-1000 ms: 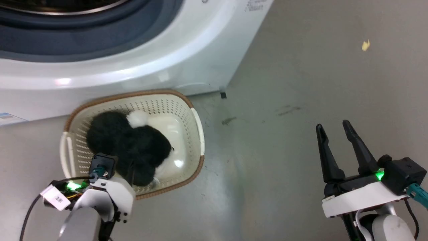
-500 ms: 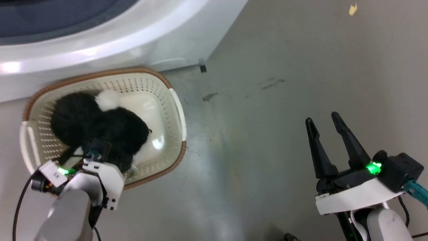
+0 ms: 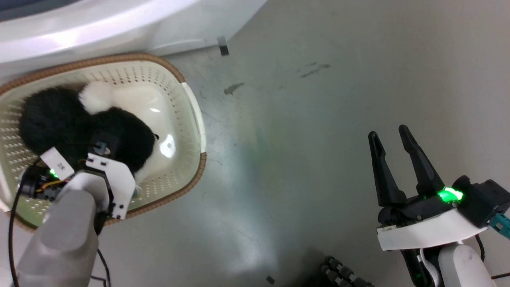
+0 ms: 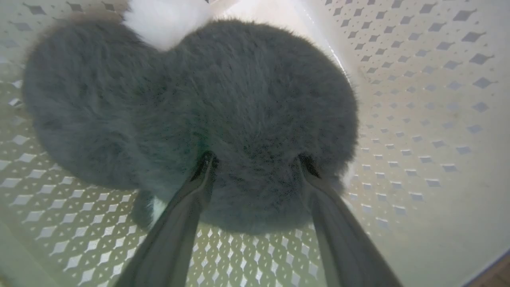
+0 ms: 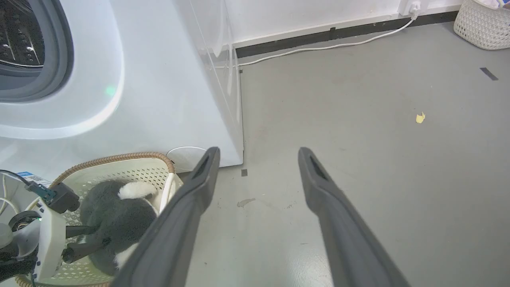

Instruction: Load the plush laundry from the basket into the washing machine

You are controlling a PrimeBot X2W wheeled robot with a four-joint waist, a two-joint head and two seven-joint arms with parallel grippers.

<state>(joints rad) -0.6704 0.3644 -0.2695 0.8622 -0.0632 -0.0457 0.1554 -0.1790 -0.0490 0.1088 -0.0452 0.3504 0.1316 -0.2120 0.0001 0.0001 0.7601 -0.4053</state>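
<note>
The plush laundry, black fur with a white puff, lies in the cream basket on the floor in front of the washing machine. My left gripper reaches down into the basket. It is open, with both fingertips sunk into the fur on either side of one black lobe. The right wrist view shows those left fingers against the plush. My right gripper hangs open over bare floor, well right of the basket, holding nothing. The washer's door opening is at that view's upper left.
Grey floor stretches right of the washer. On it lie a yellow scrap and a black tape mark. A white cable runs along the wall. A woven white basket stands in the far corner. A dark ribbed part shows at the head view's bottom edge.
The head camera has tilted, so the washer and basket slid up and left in view. My left wrist has pushed further over the plush inside the basket. Both grippers stay open.
</note>
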